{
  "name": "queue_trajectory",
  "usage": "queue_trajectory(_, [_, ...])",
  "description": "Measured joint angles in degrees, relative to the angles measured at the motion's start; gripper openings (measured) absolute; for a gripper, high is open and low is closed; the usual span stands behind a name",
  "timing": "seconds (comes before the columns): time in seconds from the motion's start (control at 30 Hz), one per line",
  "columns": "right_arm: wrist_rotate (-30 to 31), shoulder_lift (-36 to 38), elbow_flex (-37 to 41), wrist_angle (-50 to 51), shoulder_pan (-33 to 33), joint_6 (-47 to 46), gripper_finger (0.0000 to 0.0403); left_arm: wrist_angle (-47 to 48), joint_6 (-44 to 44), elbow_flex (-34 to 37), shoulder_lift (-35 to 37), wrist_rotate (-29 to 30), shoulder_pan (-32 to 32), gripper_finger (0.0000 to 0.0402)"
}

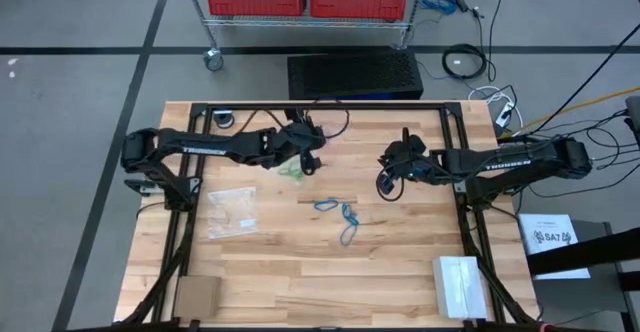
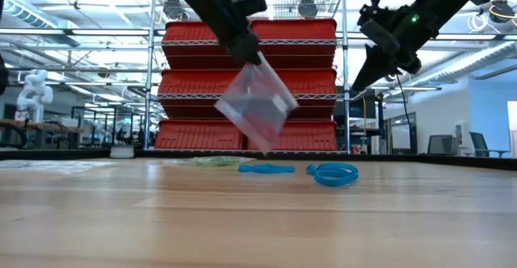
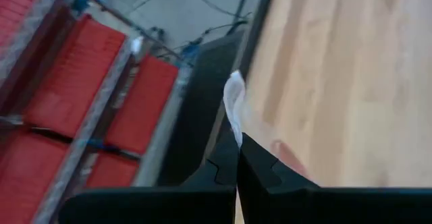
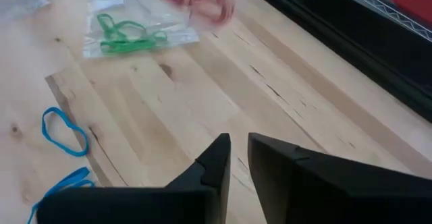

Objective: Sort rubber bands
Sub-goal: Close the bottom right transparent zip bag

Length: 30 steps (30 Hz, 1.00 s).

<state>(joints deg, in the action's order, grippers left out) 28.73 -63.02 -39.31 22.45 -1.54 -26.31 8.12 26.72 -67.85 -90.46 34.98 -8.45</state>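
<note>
My left gripper [image 2: 249, 54] hangs above the table's far middle, shut on a clear zip bag [image 2: 257, 100] that shows red bands [image 4: 192, 1] inside it in the right wrist view. Below it, a second clear bag holding green bands [image 4: 125, 34] lies flat on the wood [image 1: 292, 171]. Several blue bands [image 1: 340, 214] lie loose at the table's centre [image 2: 331, 173]. My right gripper [image 4: 236, 150] hovers to their right [image 1: 388, 172], fingers pointing down with only a narrow gap, touching nothing. My left gripper pinches the clear bag's upper edge [image 3: 235, 113] between its two fingers, coming from above. The bag [image 2: 257, 100] is lifted clear of the table and hangs tilted below the fingers.
An empty-looking clear bag [image 1: 232, 212] lies left of centre. A brown cardboard piece [image 1: 197, 294] sits at the near left corner and a white box [image 1: 458, 284] at the near right. Black frame rails [image 1: 330, 107] edge the table; red bins [image 2: 242, 82] stand beyond.
</note>
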Motion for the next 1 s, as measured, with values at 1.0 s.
queue_trajectory(1.0, [-9.71,-9.88,-0.02,-9.26,-0.7,-7.69,0.012,-1.83,-15.94,-0.24,-14.79,-23.11,4.57,0.0146])
